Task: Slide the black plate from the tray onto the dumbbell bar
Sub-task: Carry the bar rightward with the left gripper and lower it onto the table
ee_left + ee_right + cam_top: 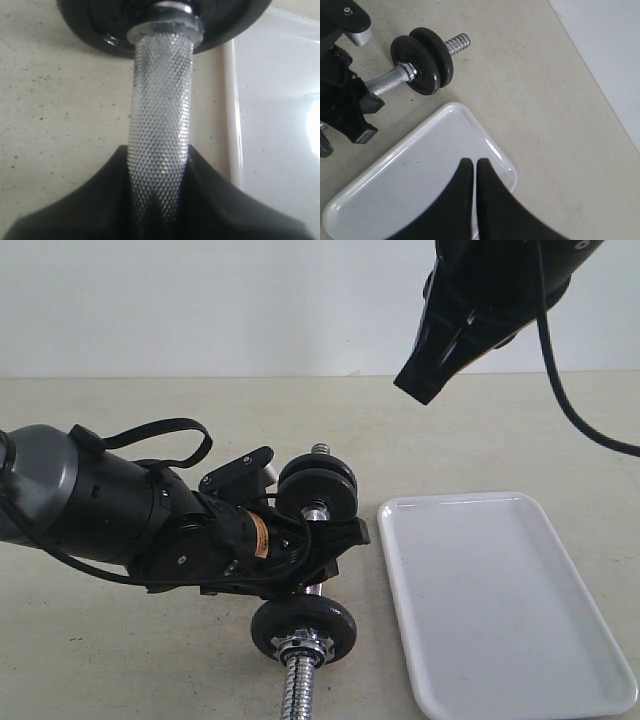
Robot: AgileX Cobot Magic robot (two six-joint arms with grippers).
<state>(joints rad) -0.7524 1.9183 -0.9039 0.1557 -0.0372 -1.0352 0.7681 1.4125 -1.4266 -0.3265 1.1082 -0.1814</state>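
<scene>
**Desk:** How far along are you?

**Me:** Close to done, by my reading. In the exterior view the tray [490, 590] lies at the lower right of the frame with nothing on it. The dumbbell bar [160, 100] carries three discs. There is a single disc [303, 628] at the end toward the bottom of the frame and a pair of discs [316, 485] at the far end. I take the black plate [442, 60] to be the outer one of that pair, next to the threaded tip, though the three look alike and I can't be sure.

**Desk:** And the arms?

**Me:** My left end effector [318, 550] is opening around the bar's knurled middle, just left of the tray. I can't tell whether the bar rests on the bench [120, 660] or is held slightly off it. My right end effector [474, 162] hangs in the upper right of the frame, well above the tray, with its jaws pressed together and nothing between them.

**Desk:** What's left?

**Me:** Probably only letting go of the bar and pulling back. I see no nut outside the pair, so I'd watch for the plate sliding off.

**Desk:** Any markings?

**Me:** Only a small orange sticker [258, 537] on the left wrist, too small to read. Nothing legible on the discs or the tray.
</scene>
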